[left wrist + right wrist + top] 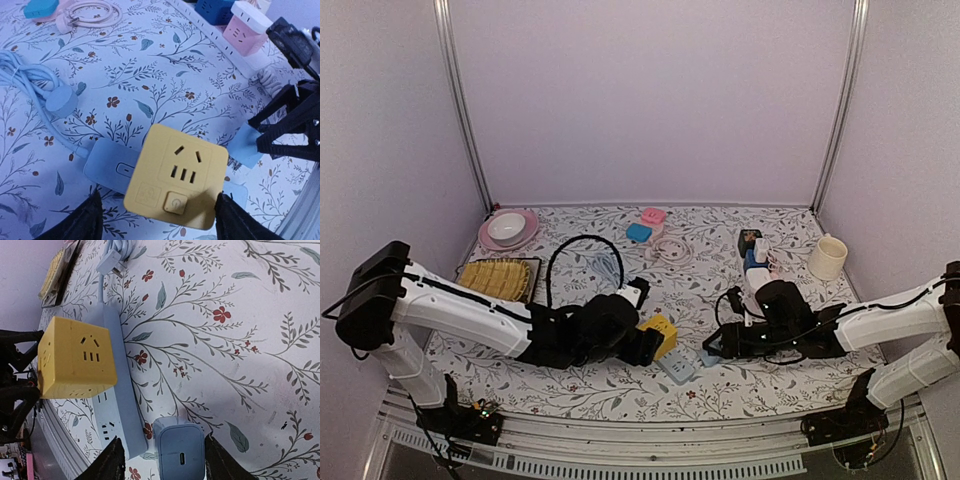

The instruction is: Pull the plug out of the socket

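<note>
The yellow cube socket adapter (pixel 175 175) sits on the middle of a pale blue power strip (pixel 107 167) lying flat on the counter (pixel 150 65), near its front edge. It looks seated in the strip, though the prongs themselves are hidden. The left pincer (pixel 159 212) has its jaws apart on either side of the cube. One finger is about touching a lower corner, and the other stands clear of the opposite side.

The main risk is that nothing pins the strip. If the cube is gripped and lifted, the whole strip will likely rise with it rather than letting go. Its cord (pixel 25 80), coiled just beside it, would then drag across the counter.

The cube's smooth faces are a second worry. A grip low on the corners could slip, or tip the cube so the prongs bind.

The right pincer (pixel 164 447) is also parted. It straddles a small blue charger (pixel 181 452) lying at the strip's end, with a gap on the strip side, so it is not holding the strip down. The two pincers are close together, and a sideways pull could knock one into the other.
</note>
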Robot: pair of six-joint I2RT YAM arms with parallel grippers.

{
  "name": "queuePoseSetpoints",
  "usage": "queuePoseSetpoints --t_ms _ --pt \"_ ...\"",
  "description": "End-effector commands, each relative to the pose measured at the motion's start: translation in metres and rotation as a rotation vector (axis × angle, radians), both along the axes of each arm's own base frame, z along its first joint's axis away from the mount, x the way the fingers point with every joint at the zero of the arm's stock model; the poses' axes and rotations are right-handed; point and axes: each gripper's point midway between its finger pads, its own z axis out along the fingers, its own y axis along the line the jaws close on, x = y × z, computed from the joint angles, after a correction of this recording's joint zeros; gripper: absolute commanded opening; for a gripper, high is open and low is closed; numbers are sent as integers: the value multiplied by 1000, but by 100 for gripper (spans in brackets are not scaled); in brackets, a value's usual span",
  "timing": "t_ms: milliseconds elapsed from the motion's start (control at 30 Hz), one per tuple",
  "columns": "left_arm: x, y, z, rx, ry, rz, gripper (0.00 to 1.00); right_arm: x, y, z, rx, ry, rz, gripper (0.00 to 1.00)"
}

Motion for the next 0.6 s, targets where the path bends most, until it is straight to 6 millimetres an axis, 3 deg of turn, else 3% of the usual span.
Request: queuePoseSetpoints --t_ms 0,233,567 --pt "7 -4 11 61 -60 -169 78 8 2 21 64 -22 -16 60" --pt "11 -10 19 81 -59 -292 87 12 -8 29 47 -57 -60 72" --pt "10 -21 3 170 -10 -370 87 0 -4 38 97 -65 -34 73"
